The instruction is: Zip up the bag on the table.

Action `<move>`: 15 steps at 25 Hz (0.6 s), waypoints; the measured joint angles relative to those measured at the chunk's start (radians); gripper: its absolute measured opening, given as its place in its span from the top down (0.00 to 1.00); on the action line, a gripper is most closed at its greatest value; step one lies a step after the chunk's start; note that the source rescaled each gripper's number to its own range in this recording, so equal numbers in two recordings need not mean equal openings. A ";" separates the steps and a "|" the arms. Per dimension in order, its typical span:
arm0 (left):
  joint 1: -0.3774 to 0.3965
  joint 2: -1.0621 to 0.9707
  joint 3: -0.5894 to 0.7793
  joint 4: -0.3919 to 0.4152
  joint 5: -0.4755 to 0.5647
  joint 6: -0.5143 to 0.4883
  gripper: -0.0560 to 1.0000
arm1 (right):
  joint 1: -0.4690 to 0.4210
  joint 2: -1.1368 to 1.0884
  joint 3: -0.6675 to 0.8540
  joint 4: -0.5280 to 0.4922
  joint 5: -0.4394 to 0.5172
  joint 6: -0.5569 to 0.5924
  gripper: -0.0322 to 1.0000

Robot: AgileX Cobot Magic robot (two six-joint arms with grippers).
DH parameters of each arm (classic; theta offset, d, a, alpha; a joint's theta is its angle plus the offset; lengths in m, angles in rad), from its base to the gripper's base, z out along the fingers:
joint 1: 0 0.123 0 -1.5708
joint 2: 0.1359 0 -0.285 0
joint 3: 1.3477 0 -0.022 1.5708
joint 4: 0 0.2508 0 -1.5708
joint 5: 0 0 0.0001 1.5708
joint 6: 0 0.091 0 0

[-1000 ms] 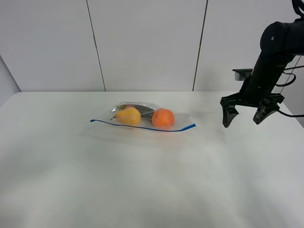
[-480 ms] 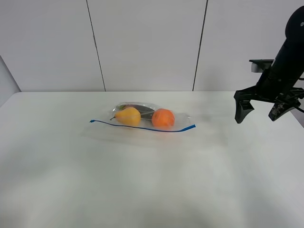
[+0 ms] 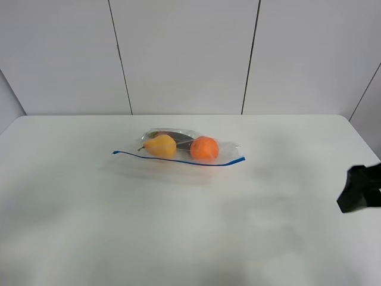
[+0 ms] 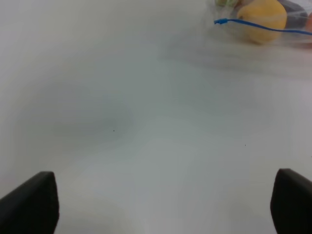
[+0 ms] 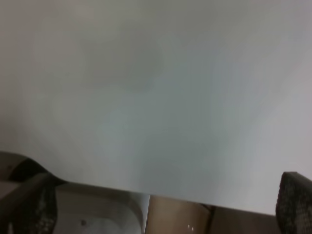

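Right gripper (image 3: 359, 189) cut off at the exterior frame's right edge, only a dark blur visible; wrist view showed fingertips (image 5: 294, 202) wide apart, holding nothing, hanging over the table (image 3: 190, 226) edge. Left gripper (image 4: 161, 204) unseen from outside; fingertips (image 4: 30, 204) spread to both frame corners, empty, well short of the bag. Bag (image 3: 178, 149) lay flat mid-table toward the far side, blue strip (image 3: 178, 159) on the near edge. Closure of the strip unreadable. Bare tabletop on all sides.
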 joint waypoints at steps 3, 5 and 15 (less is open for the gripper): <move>0.000 0.000 0.000 0.000 0.000 0.000 0.00 | 0.000 -0.222 0.147 0.000 -0.079 0.000 0.00; 0.000 0.000 0.000 0.000 0.000 0.000 0.00 | 0.000 -0.371 0.223 0.000 -0.134 0.000 0.00; 0.000 0.000 0.000 0.000 0.000 0.000 0.00 | 0.000 -0.952 0.307 -0.005 -0.152 0.000 0.00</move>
